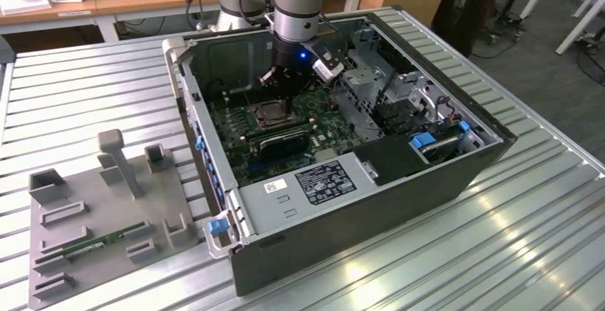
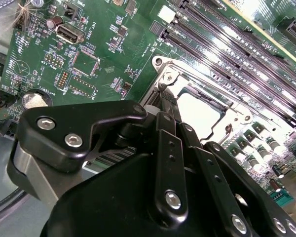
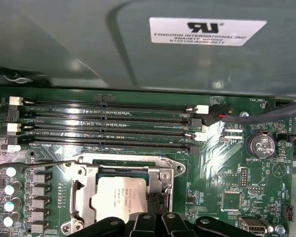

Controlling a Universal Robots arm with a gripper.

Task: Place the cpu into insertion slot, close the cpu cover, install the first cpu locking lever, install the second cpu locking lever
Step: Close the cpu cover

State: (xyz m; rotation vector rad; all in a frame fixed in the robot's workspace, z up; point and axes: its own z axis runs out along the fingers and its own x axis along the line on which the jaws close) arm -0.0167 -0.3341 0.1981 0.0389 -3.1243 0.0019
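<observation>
I see an open computer case (image 1: 378,212) lying on the ribbed metal table (image 1: 529,254). At the exterior view's left, a grey tray (image 1: 85,208) holds a green memory stick (image 1: 102,243). Four long black memory slots (image 3: 108,117) sit near a round battery (image 3: 260,143).

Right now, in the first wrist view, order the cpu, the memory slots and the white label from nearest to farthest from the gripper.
1. cpu, right beside the gripper.
2. memory slots, past the cpu on the green board.
3. white label, on the grey housing beyond.
</observation>
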